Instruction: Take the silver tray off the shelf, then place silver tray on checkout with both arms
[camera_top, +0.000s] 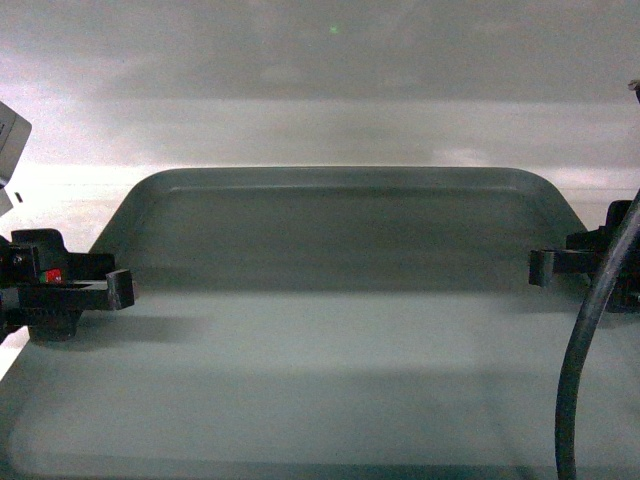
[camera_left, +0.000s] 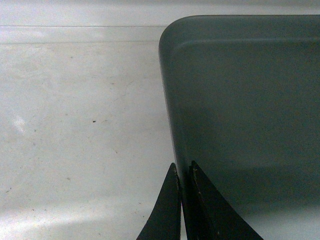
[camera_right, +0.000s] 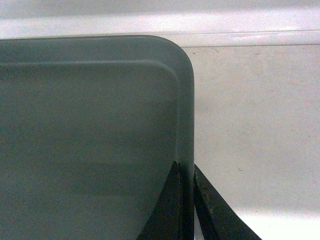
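The silver tray (camera_top: 330, 330) fills the lower head view, its far rim towards a white back panel. My left gripper (camera_top: 112, 290) is shut on the tray's left rim, and my right gripper (camera_top: 545, 266) is shut on its right rim. In the left wrist view the left gripper (camera_left: 183, 172) has one black finger outside the rim of the tray (camera_left: 250, 100) and one inside. The right wrist view shows the same pinch by the right gripper (camera_right: 185, 170) on the tray (camera_right: 90, 125). White shelf board (camera_left: 75, 125) lies below; whether the tray touches it I cannot tell. The checkout is out of view.
The shelf's white back panel (camera_top: 320, 110) rises just behind the tray. A thick black cable (camera_top: 585, 350) hangs across the right side of the head view. A white block (camera_top: 10, 140) shows at the left edge. Scuffed shelf board (camera_right: 255, 110) extends right of the tray.
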